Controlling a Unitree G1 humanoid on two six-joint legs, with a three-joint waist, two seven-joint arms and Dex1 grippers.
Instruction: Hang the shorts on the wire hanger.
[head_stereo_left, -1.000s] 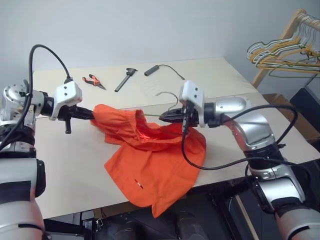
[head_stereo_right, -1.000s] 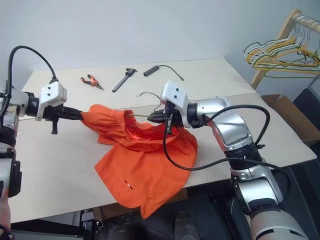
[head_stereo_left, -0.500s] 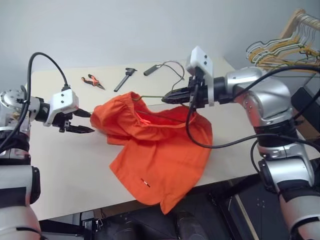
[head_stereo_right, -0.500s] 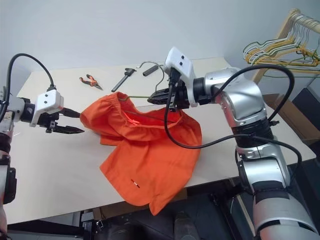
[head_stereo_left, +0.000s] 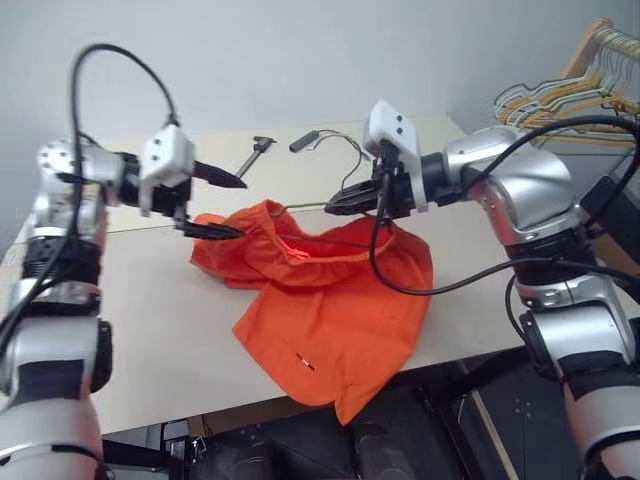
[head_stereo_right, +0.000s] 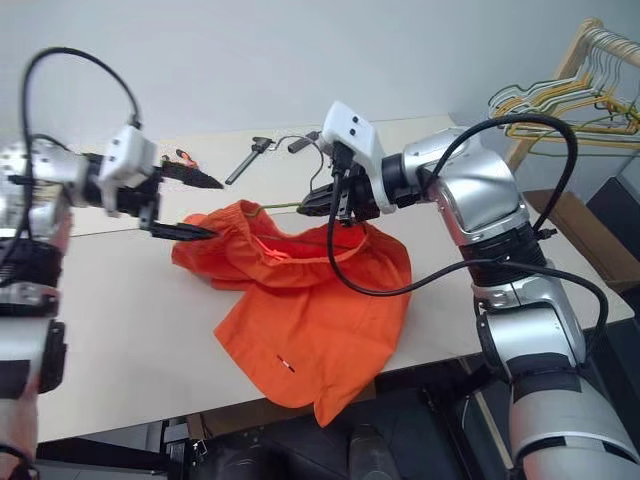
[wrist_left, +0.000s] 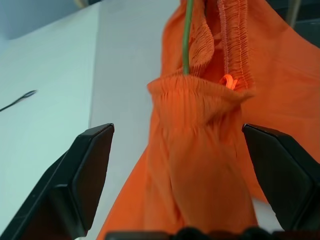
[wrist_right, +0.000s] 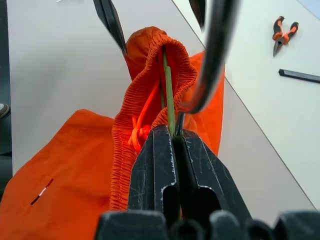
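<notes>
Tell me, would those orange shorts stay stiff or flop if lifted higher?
Probably flop: the shorts already sag in loose folds off the wire hanger and over the table edge. Likely light, since that thin wire carries the waistband. The gathered waistband may slide along the wire.

Most of the wire hanger (wrist_right: 170, 97) hidden inside the shorts (head_stereo_right: 300, 300) in front of me, its hook (wrist_right: 212, 55) a blur near my right wrist camera, rack of hangers (head_stereo_left: 585, 90) cut off at frame edge, my left fingers (wrist_left: 82, 175) cropped.
</notes>
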